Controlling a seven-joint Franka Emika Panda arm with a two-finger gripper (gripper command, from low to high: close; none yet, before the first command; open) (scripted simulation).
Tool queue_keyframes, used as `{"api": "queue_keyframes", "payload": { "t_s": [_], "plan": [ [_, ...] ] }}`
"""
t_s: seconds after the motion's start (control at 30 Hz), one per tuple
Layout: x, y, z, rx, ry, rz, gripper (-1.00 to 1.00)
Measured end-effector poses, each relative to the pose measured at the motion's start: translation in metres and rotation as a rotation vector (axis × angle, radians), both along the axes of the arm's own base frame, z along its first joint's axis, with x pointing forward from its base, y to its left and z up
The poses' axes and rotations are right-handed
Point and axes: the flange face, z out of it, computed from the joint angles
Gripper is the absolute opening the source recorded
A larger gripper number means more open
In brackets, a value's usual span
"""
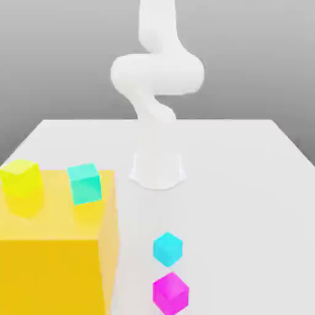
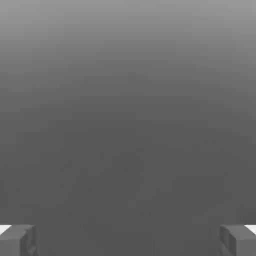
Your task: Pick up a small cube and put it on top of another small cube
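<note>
Sitting at the lower centre of the exterior view, just below the cyan cube [image 1: 167,248], the magenta cube [image 1: 170,293] looks light, rigid and smooth-sided, best pinched across two opposite flat faces by the gripper [image 2: 128,241], whose fingers stand wide apart and empty.

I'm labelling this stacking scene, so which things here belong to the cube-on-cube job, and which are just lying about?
In the job:
magenta cube, on the table
cyan cube, just behind it, the likely base
gripper, open, nothing between the fingers

Lying about:
big golden-yellow block
yellow cube on top of it
teal cube on top of it
</note>
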Motion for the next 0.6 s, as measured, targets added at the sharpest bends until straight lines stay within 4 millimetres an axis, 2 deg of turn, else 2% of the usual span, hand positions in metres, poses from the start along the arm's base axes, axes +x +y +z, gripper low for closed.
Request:
{"api": "queue_keyframes", "payload": {
  "t_s": [0.13,0.3,0.43,0.6],
  "plan": [
    [0.048,0.003,-0.069,-0.023,0.115,0.097,0.0],
    [0.09,0.012,-0.161,-0.057,0.249,0.209,0.0],
    [0.109,0.019,-0.237,-0.09,0.355,0.295,0.0],
    [0.114,0.028,-0.334,-0.142,0.485,0.402,0.0]
  ]
}}
